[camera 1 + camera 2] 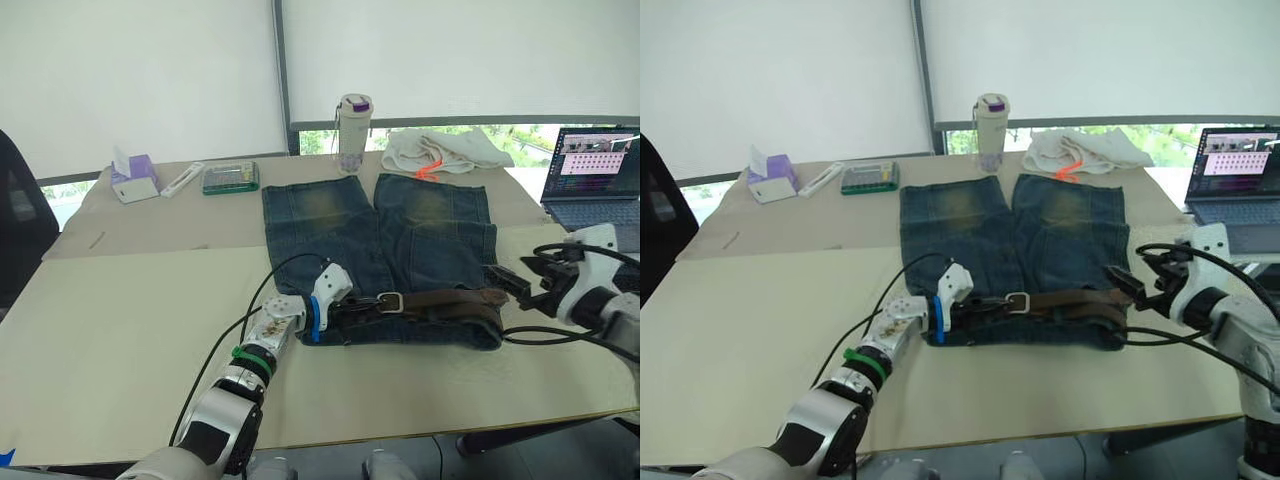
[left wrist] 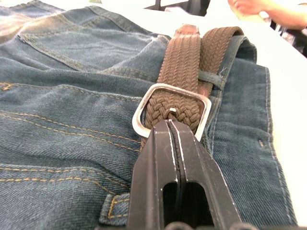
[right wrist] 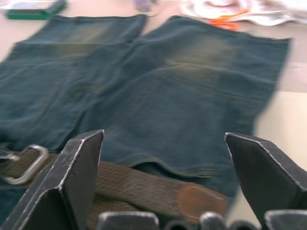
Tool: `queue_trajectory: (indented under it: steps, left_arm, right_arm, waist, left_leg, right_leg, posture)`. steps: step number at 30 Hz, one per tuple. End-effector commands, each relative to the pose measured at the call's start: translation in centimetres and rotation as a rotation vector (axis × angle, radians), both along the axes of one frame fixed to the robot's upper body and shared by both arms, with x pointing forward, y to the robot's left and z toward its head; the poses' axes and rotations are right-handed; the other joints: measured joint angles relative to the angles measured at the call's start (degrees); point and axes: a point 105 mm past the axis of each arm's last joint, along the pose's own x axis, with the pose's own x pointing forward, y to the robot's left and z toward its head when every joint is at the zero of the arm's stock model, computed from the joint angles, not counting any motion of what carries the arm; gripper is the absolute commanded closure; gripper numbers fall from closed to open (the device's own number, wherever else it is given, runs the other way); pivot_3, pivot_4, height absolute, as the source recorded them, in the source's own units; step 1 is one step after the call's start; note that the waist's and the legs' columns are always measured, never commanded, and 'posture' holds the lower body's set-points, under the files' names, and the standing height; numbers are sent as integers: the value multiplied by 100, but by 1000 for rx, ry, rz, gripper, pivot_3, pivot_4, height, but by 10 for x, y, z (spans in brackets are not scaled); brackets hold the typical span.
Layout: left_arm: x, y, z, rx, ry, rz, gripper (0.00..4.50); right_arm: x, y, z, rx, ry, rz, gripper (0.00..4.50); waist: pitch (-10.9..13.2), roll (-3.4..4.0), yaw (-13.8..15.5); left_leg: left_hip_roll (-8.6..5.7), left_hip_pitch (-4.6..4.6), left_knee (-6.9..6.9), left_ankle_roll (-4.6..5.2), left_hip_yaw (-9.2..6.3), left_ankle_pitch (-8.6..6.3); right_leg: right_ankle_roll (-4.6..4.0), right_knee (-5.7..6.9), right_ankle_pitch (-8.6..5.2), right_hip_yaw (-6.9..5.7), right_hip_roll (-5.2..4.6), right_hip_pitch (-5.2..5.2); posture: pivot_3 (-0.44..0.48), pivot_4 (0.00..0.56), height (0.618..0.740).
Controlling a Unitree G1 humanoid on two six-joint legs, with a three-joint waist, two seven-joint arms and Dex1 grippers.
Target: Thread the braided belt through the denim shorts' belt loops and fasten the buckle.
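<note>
I have the left gripper (image 2: 173, 125) pinched on the belt (image 1: 450, 300) right at the buckle (image 2: 171, 113), at the shorts' (image 1: 400, 240) waistband, six o'clock of the table (image 1: 120, 330). The right gripper (image 3: 165, 143) hangs wide open over the belt's leather tip at three o'clock. My worry: the stretchy braid slips from the smooth black fingers, or the metal frame snags a denim belt loop (image 2: 209, 78) and bunches the cloth.
</note>
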Motion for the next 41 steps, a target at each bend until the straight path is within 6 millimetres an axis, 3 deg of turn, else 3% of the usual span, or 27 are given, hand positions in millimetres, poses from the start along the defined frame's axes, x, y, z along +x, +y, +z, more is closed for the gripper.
queue_trajectory:
  steps: [1,6,8,10,16,23,24,29,37,41]
  left_arm:
    - [2,20,8,-14,-36,32,4500]
    - [8,42,45,-82,-149,98,4500]
    - [13,51,64,-124,-195,146,4500]
    - [14,57,78,-161,-213,169,4500]
    - [4,65,100,-234,-180,198,4500]
    - [-31,125,70,18,-105,241,4500]
    - [-37,138,61,64,-80,249,4245]
    - [-64,182,35,226,-15,268,2655]
    - [-96,217,2,397,33,276,2]
    - [-94,220,0,396,28,292,0]
  right_arm:
    - [-3,25,2,-13,-77,126,1586]
    - [-4,40,-20,-38,-64,217,3218]
    - [-2,40,-24,-41,-59,223,4021]
    - [-1,38,-27,-42,-58,225,4488]
    - [-3,31,-29,-63,-67,244,4488]
    - [-20,-7,-36,-188,-97,195,4488]
    - [-25,-14,-39,-192,-84,206,4498]
    - [-53,-40,-61,-247,30,297,2894]
    - [-77,-59,-68,-194,62,325,135]
    - [-79,-63,-69,-197,69,314,61]
  waist:
    - [7,6,-9]
    - [36,16,-4]
    - [42,19,27]
    - [40,22,76]
    - [39,24,167]
    - [41,25,103]
    - [41,27,103]
    - [53,28,143]
    - [64,21,153]
    - [66,21,156]
  left_leg:
    - [1,0,0,0,0,0]
    - [9,-3,0,-1,-1,2]
    - [8,-5,1,-4,-2,4]
    - [7,-5,2,-4,-2,4]
    - [3,-6,2,-4,-2,4]
    - [13,-3,-4,-4,2,3]
    - [17,-2,-7,-4,4,3]
    - [19,-1,-7,-4,10,3]
    - [32,1,-24,-5,8,2]
    - [41,0,-24,-5,3,2]
  right_leg:
    - [-3,0,2,0,0,-3]
    - [-16,6,10,1,-1,-19]
    - [-18,5,12,2,-5,-22]
    - [-18,1,12,2,-6,-20]
    - [-59,-5,37,1,-9,-21]
    - [-64,-1,38,1,2,-32]
    - [-63,-2,37,1,3,-32]
    - [-65,-5,30,1,-4,-29]
    - [-56,-10,9,4,-13,-26]
    - [-55,-9,8,4,-13,-30]
  posture:
    - [0,150,740]
    - [0,150,740]
    - [0,150,740]
    - [0,150,740]
    - [0,150,740]
    - [0,150,740]
    - [0,150,740]
    - [0,150,740]
    - [0,150,740]
    - [0,150,740]
